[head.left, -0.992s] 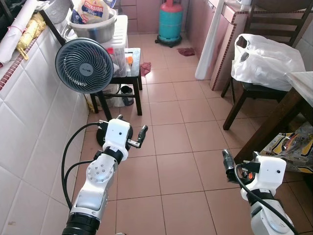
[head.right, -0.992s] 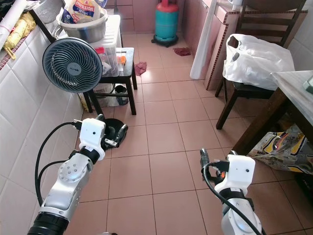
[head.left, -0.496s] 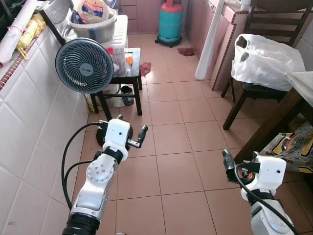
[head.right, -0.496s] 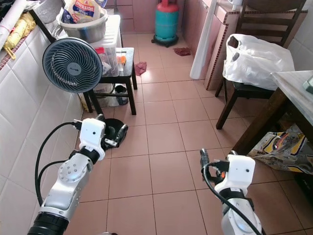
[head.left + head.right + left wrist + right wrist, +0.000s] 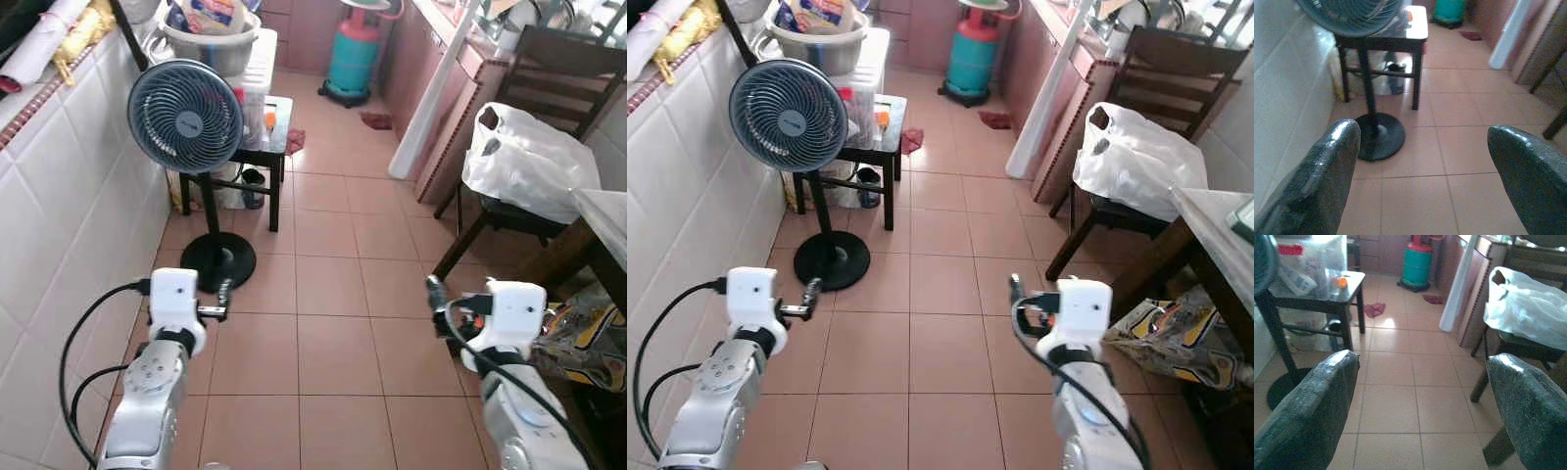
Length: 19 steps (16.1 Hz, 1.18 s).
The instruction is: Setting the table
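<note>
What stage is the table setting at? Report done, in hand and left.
Done: nothing visible; no tableware is laid.
In hand: nothing. The left gripper and right gripper are both open and empty, raised over the tiled floor.
Left: all of it. Just a corner of the table shows at the right, in front of the chair holding a white bag.

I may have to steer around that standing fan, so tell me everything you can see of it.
The standing fan has a round dark-grey grille with a small hub label, on a thin black pole rising from a round black base on the tiled floor. It stands upright beside the white tiled wall, just in front of a small dark table. Nothing grips it.
</note>
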Available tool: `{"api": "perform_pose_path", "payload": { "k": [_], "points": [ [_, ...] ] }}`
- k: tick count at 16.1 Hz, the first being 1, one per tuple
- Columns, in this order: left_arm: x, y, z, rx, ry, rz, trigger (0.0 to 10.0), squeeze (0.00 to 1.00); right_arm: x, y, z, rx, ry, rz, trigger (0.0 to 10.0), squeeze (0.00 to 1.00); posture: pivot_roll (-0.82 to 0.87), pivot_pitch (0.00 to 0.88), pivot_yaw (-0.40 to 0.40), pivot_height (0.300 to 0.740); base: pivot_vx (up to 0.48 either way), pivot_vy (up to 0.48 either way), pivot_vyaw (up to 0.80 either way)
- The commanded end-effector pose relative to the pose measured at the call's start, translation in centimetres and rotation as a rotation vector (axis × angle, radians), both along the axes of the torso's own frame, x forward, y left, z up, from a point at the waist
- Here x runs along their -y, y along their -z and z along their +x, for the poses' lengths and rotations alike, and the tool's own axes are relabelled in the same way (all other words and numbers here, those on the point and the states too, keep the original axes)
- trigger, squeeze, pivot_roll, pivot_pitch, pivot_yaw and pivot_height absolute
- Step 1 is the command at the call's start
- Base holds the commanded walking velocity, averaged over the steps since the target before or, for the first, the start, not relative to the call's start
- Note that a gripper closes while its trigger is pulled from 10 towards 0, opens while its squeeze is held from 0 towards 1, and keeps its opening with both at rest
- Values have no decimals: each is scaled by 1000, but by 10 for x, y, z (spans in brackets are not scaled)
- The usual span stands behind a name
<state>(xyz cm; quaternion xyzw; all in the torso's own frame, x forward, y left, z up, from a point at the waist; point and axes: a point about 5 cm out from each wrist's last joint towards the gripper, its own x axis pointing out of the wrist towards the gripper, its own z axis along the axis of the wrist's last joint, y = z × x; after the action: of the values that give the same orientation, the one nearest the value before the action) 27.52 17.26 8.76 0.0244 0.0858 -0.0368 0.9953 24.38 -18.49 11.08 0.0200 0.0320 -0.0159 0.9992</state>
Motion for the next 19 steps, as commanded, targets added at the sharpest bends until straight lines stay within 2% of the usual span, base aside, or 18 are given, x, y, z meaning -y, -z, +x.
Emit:
{"api": "perform_pose_path", "payload": {
  "k": [1, 5, 8, 9, 10, 14, 15, 17, 18, 19],
  "points": [
    [10, -6, 0, 3, 54, 2, 10000, 0, 7, 0, -3, -12, 33, -4, 10000, 0, 260, 81, -145, 740, 0, 0, 0],
    [26, -15, 11, 15, 151, 5, 10000, 0, 9, 5, -5, -14, 83, 25, 10000, 0, 255, 83, -97, 740, 0, 0, 0],
    [37, -19, 18, 9, 271, 51, 10000, 0, 11, 12, -18, -17, 173, 51, 10000, 0, 210, 88, -11, 740, 0, 0, 0],
    [38, -19, 19, 9, 280, 52, 10000, 0, 11, 12, -19, -17, 179, 57, 10000, 0, 206, 88, -5, 740, 0, 0, 0],
    [42, -20, 23, 6, 313, 69, 10000, 0, 10, 18, -26, -36, 224, 84, 10000, 0, 179, 85, 37, 740, 0, 0, 0],
    [53, -16, 31, -26, 367, 30, 10000, 0, 14, 18, -36, -34, 307, 27, 10000, 0, 136, 76, 53, 740, 0, 0, 0],
    [56, -13, 33, -30, 365, 31, 10000, 0, 16, 15, -35, -39, 295, -12, 10000, 0, 131, 70, 18, 740, 0, 0, 0],
    [61, -11, 35, -21, 369, 34, 10000, 0, 18, 12, -31, -45, 264, -51, 10000, 0, 122, 76, 2, 740, 0, 0, 0],
    [63, -10, 35, -24, 366, 20, 10000, 0, 17, 9, -28, -12, 204, 18, 10000, 0, 116, 85, 12, 740, 0, 0, 0],
    [63, -6, 32, -27, 361, 20, 10000, 0, 17, 4, -27, 3, 152, -11, 10000, 0, 111, 90, 17, 740, 0, 0, 0]
  ]
}}
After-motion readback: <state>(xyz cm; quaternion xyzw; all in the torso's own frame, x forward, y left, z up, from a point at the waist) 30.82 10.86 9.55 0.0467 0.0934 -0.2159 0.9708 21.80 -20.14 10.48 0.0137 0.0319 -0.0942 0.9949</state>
